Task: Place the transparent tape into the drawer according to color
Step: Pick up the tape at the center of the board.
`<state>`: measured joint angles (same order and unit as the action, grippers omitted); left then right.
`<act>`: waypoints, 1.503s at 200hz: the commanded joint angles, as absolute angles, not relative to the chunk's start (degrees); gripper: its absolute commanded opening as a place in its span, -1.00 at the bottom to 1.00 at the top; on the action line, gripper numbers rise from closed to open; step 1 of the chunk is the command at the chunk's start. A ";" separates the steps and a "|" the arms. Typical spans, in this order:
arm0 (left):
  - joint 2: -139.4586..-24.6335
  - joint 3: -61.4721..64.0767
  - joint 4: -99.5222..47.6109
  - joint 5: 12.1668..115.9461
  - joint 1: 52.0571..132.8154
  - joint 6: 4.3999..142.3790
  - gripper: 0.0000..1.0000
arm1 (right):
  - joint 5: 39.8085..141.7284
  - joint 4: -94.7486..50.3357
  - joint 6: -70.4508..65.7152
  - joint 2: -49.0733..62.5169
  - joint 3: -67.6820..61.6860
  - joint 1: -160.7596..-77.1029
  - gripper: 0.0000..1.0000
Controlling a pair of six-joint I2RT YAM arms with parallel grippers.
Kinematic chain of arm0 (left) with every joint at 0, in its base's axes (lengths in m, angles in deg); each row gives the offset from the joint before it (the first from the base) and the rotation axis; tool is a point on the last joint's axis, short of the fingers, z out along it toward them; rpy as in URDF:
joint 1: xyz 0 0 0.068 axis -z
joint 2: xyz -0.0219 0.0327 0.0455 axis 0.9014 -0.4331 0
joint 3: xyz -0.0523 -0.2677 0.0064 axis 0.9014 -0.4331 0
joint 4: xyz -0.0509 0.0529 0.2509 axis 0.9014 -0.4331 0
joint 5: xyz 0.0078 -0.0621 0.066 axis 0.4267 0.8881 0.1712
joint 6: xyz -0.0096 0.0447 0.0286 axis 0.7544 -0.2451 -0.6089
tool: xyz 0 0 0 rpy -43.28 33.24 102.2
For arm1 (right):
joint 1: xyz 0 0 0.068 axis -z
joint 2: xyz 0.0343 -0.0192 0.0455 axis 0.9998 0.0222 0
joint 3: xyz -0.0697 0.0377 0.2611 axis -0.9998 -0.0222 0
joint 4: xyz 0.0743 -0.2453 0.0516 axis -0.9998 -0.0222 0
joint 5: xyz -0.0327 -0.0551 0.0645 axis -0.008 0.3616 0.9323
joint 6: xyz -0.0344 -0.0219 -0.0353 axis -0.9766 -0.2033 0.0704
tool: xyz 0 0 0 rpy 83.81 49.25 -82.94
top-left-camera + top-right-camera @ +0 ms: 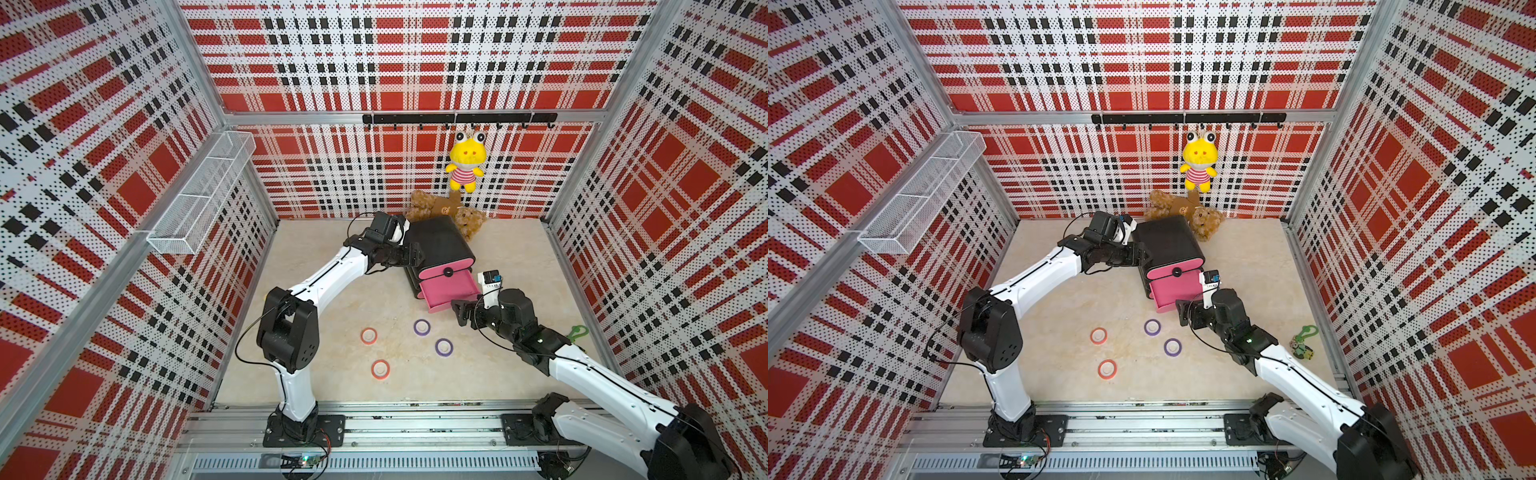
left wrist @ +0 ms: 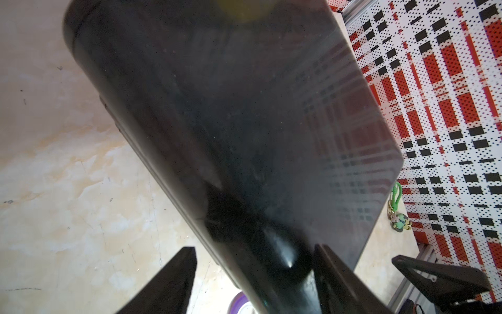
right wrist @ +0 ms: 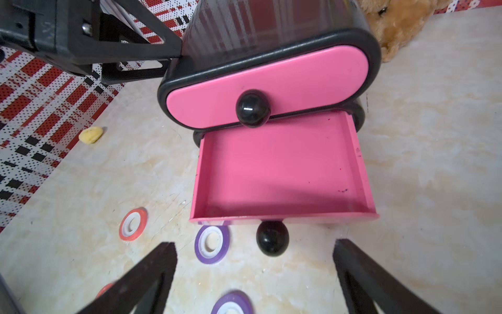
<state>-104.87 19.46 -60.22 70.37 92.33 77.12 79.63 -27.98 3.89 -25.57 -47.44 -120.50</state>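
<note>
Black cabinet [image 1: 440, 241], pink fronts facing the arm bases: top drawer [image 1: 446, 262] shut, drawer beneath [image 1: 446, 291] slid out lengthwise, empty, knob [image 3: 272, 238] just before the wide-open, empty right pincer [image 1: 457, 312]; left pincer [image 1: 417, 254] open astride the cabinet's side; two red tape rings [image 1: 368, 336] [image 1: 380, 369] and two purple tape rings [image 1: 422, 327] [image 1: 444, 347] flat on the floor in front; one teddy bear [image 1: 467, 220] behind.

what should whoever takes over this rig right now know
Left gripper: open, straddling the black cabinet's side edge.
Right gripper: open, just in front of the knob of the middle drawer.
Things: top drawer shut; middle drawer pulled out, empty. Two red tapes and two purple tapes lie on the table. No yellow-orange tape in view.
Done: middle drawer is open.
Left: four tapes into drawers by color.
</note>
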 commanded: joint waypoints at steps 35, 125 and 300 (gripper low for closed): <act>-100.64 17.94 -60.58 69.66 92.20 77.09 0.60 | 87.67 -44.76 1.67 -28.95 -43.51 -121.06 1.00; -94.12 11.11 -54.80 71.95 89.77 79.68 0.69 | 82.56 -53.70 4.56 -20.17 -39.89 -132.37 0.97; -86.19 -3.11 -45.95 78.24 82.18 80.03 0.96 | 65.98 -49.87 10.43 2.93 -35.98 -142.69 0.72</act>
